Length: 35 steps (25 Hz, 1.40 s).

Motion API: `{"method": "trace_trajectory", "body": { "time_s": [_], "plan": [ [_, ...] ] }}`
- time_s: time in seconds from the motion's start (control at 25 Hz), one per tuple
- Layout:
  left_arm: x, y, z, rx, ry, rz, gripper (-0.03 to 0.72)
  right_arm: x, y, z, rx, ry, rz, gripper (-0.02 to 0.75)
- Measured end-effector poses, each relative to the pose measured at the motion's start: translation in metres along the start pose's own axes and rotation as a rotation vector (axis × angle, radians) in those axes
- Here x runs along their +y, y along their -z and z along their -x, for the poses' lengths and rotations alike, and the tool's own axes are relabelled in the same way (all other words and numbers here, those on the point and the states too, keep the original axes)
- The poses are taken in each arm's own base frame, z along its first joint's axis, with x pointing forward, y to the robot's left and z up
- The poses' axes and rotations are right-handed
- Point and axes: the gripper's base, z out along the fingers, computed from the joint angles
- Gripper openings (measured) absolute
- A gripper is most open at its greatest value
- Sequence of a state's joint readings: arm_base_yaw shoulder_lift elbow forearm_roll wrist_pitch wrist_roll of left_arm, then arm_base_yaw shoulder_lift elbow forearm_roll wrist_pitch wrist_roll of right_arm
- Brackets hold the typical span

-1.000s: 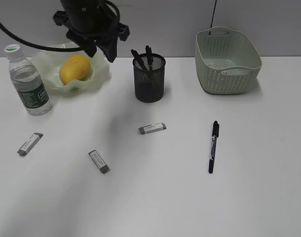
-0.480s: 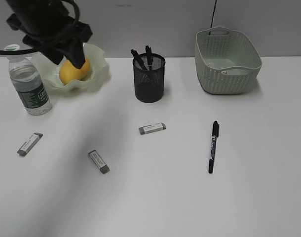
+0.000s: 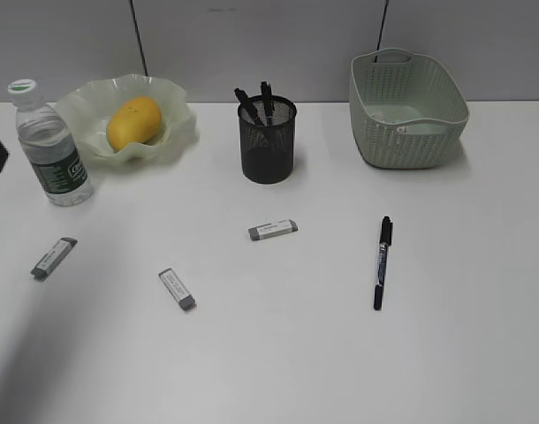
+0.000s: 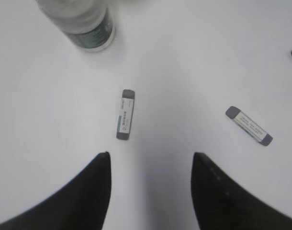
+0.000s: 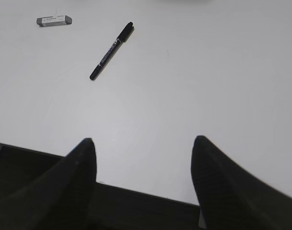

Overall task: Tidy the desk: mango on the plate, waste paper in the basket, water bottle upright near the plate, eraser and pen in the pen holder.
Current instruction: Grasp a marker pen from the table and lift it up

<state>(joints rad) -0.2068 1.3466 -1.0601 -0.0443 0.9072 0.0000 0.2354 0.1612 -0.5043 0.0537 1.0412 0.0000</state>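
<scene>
Both the left gripper (image 4: 150,165) and right gripper (image 5: 143,148) hang open and empty, since 3 erasers (image 3: 272,230) and 1 pen (image 3: 381,261) lie loose on the desk (image 3: 482,353), awaiting the pen holder (image 3: 268,141).

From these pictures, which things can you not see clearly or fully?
- Basket inside, exterior view: its near wall hides the floor, so whether waste paper lies there is unclear.
- Pen holder, exterior view: dark mesh hides the contents' lower parts.
- Water bottle, left wrist view: cut off by the top edge.
- Eraser print: too small to read.
</scene>
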Motion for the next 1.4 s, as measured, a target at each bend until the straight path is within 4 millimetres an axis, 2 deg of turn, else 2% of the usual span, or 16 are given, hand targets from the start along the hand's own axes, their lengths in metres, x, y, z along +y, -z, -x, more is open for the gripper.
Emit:
{"method": "trace_trajectory", "body": {
  "time_s": [0.16, 0.28, 0.44, 0.6, 0.76, 0.92, 1.16, 1.4],
  "plan": [
    [0.011, 0.033, -0.04, -0.128, 0.047, 0.016, 0.412, 0.0, 0.0, 0.0, 0.0, 0.0, 0.0, 0.498],
    [0.011, 0.057, -0.073, -0.245, 0.053, 0.02, 0.417, 0.0, 0.0, 0.0, 0.0, 0.0, 0.0, 0.498],
    [0.007, 0.088, -0.119, -0.437, 0.044, 0.018, 0.468, 0.0, 0.0, 0.0, 0.0, 0.0, 0.0, 0.498],
    [0.005, 0.103, -0.158, -0.543, 0.037, 0.015, 0.498, 0.0, 0.0, 0.0, 0.0, 0.0, 0.0, 0.498],
    [0.002, 0.116, -0.19, -0.57, 0.028, 0.012, 0.503, 0.0, 0.0, 0.0, 0.0, 0.0, 0.0, 0.498],
    [0.002, 0.119, -0.206, -0.547, 0.021, 0.02, 0.502, 0.0, 0.0, 0.0, 0.0, 0.0, 0.0, 0.498],
    [0.005, 0.115, -0.212, -0.487, 0.013, 0.052, 0.502, 0.0, 0.0, 0.0, 0.0, 0.0, 0.0, 0.498],
    [0.007, 0.091, -0.218, -0.407, 0.016, 0.055, 0.502, 0.0, 0.0, 0.0, 0.0, 0.0, 0.0, 0.498]
  ]
}}
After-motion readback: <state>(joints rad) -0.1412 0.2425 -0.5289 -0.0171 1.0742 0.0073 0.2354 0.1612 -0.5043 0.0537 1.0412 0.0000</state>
